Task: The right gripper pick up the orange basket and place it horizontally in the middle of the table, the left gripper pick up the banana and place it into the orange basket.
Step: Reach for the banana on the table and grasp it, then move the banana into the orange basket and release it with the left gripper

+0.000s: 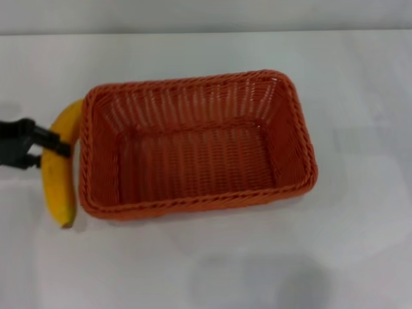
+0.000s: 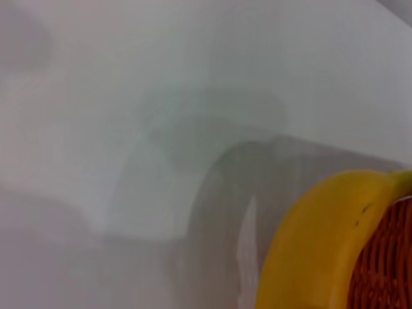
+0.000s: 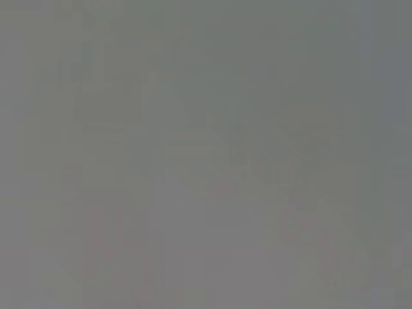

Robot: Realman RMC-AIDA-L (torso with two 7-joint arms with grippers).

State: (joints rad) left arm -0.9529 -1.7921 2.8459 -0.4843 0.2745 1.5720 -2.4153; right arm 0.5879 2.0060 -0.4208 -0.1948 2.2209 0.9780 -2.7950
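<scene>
One banana (image 1: 58, 168) beside orange basket (image 1: 193, 145), unlabelled.

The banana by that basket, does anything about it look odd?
No. The banana is outside the orange basket, beside its left wall; the left tool holds it by its middle.

**Visible robot hardware: left gripper only**

The left gripper (image 1: 56, 145) is matte black throughout. Its blocky, angular housing shows at the left edge of the head view. Two short, flat, narrow fingers (image 1: 53, 137) project from it. No cables, screws or markings can be made out.
</scene>
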